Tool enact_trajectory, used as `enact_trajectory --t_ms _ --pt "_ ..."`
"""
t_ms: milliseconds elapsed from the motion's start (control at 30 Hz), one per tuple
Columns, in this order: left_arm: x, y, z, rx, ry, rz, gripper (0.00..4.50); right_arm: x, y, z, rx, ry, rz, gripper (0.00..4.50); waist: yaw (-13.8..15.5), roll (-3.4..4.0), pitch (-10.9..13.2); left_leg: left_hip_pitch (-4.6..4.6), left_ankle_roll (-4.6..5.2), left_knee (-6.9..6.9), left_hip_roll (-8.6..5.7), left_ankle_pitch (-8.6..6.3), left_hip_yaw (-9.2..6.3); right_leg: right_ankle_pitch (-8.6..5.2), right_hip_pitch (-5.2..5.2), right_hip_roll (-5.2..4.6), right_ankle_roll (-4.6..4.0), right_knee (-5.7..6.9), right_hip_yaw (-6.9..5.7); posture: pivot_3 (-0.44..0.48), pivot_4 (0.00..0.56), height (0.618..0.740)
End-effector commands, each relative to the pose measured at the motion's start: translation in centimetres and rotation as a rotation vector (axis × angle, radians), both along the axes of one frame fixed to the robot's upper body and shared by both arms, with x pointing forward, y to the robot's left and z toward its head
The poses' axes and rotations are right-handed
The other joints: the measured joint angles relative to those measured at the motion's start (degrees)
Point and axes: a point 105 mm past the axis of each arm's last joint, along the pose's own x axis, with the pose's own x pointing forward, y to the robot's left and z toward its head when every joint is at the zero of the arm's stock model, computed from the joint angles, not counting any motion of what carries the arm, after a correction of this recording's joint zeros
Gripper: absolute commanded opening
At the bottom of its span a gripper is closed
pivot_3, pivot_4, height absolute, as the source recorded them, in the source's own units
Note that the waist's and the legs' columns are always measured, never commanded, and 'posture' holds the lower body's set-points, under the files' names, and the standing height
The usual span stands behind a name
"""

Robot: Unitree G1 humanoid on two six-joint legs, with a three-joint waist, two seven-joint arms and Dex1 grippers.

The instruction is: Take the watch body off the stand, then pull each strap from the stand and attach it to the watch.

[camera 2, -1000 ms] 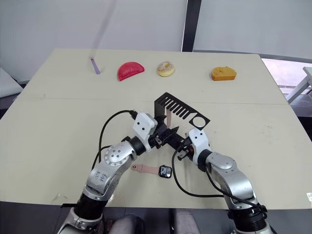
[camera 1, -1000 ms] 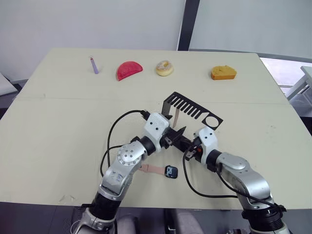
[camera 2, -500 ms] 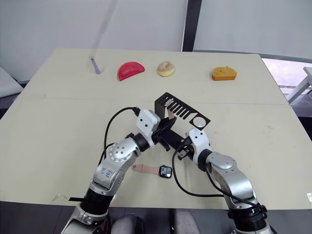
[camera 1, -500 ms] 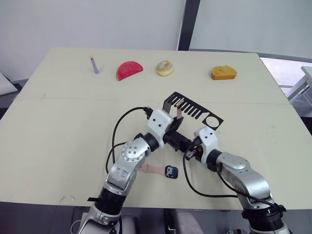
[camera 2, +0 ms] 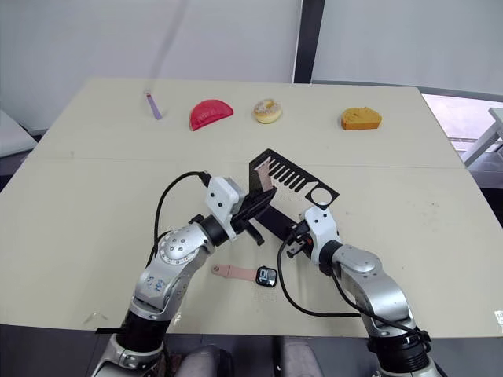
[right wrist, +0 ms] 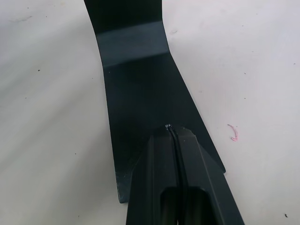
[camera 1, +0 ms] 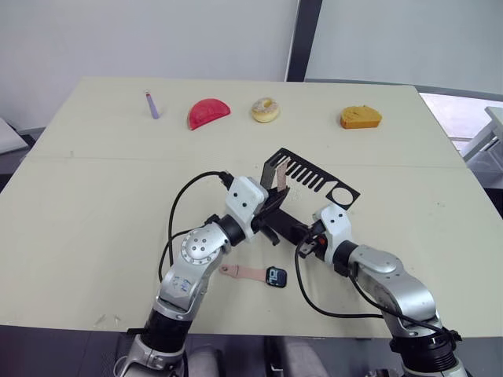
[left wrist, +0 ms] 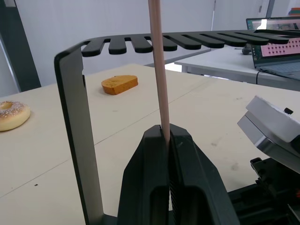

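The black stand [camera 1: 314, 174] sits mid-table. One pale pink strap [left wrist: 158, 70] rises past its comb slots, and my left gripper [left wrist: 165, 130] is shut on that strap's lower end, beside the stand's upright [left wrist: 79, 140]. My right gripper [right wrist: 169, 129] is shut, its tips resting on the stand's flat base [right wrist: 140, 89]. The watch body [camera 1: 276, 276] lies on the table in front of the stand, between my two arms. The other pink strap [camera 1: 244, 272] lies flat at its left side, touching it.
Along the table's far side lie a purple stick [camera 1: 152, 104], a red half-round piece [camera 1: 208, 112], a doughnut [camera 1: 265, 109] and an orange bread piece [camera 1: 360, 117]. Black cables [camera 1: 181, 212] loop off both forearms over the table.
My left gripper reached in to the hanging strap, shut on it, then drew back a little toward my left with the strap in its grip. The right gripper stayed on the stand's base.
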Motion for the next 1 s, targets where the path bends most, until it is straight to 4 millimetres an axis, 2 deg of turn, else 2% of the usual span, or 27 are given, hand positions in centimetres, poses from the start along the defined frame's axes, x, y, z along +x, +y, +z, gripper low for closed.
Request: enact_trajectory --t_ms 33,133,267,367,533,633,767,867,1000 --pt "-1.3 1.6 1.1 -0.010 -0.011 -0.064 0.03 -0.1 -1.2 -1.4 -0.053 0.045 -0.040 0.00 -0.1 0.01 0.0 0.00 0.00 0.00 0.01 0.00 0.00 0.00 0.00 0.00 0.00 0.00 0.00 0.000 0.150 0.737" --pt "-2.3 2.7 0.9 0.021 0.026 -0.164 0.03 -0.2 -1.1 -0.4 -0.034 0.008 -0.019 0.00 0.0 0.01 0.0 -0.01 0.00 0.01 0.01 0.00 0.00 0.00 -0.01 0.00 -0.01 -0.01 -0.01 0.000 0.150 0.737" --pt "-3.4 4.0 0.5 0.098 0.050 -0.316 0.03 -0.3 -0.2 2.0 0.012 -0.085 0.024 0.00 0.0 0.06 0.1 -0.07 0.00 0.00 0.00 0.00 0.00 0.00 -0.04 -0.02 -0.01 -0.05 -0.04 0.000 0.150 0.737" --pt "-4.7 4.3 0.3 0.110 0.118 -0.457 0.03 -1.9 -0.1 3.5 0.044 -0.132 0.079 0.00 0.1 0.15 0.1 -0.14 0.00 -0.02 0.00 0.00 0.00 0.00 -0.12 -0.02 -0.01 -0.05 -0.04 0.000 0.150 0.737" --pt "-6.4 4.5 0.3 0.102 0.233 -0.662 0.03 -5.5 -0.8 5.2 0.110 -0.131 0.172 0.00 0.1 0.16 0.1 -0.18 0.01 -0.08 0.00 -0.01 -0.04 0.00 -0.12 -0.02 0.00 -0.15 -0.06 0.000 0.150 0.737" --pt "-6.6 4.5 0.4 0.082 0.287 -0.732 0.00 -7.9 -1.1 5.9 0.235 -0.054 0.236 0.83 0.1 0.14 0.1 -0.16 0.01 -0.07 -0.01 -0.01 -0.04 0.00 -0.09 -0.02 0.01 -0.17 -0.05 0.000 0.150 0.737" --pt "-6.4 4.2 0.5 0.057 0.319 -0.805 0.00 -9.9 -1.2 8.2 0.563 0.043 0.294 2.85 -0.3 0.14 0.1 -0.11 0.00 -0.09 0.01 0.00 -0.02 0.00 -0.07 0.03 0.01 -0.13 -0.01 0.000 0.150 0.737" --pt "-6.6 3.7 0.7 0.040 0.351 -0.878 0.00 -10.5 -1.1 10.0 0.678 0.049 0.331 4.34 -0.1 0.14 0.2 -0.12 0.01 -0.08 0.00 -0.01 -0.04 0.00 -0.07 0.03 0.01 -0.14 -0.01 0.000 0.150 0.737" --pt "-7.3 2.9 0.5 0.073 0.350 -0.976 0.00 -10.3 -0.2 12.2 0.808 0.066 0.360 4.43 -0.2 0.14 0.2 -0.14 0.02 -0.08 0.00 -0.01 -0.04 0.00 -0.07 0.03 0.01 -0.18 0.01 0.000 0.150 0.737"
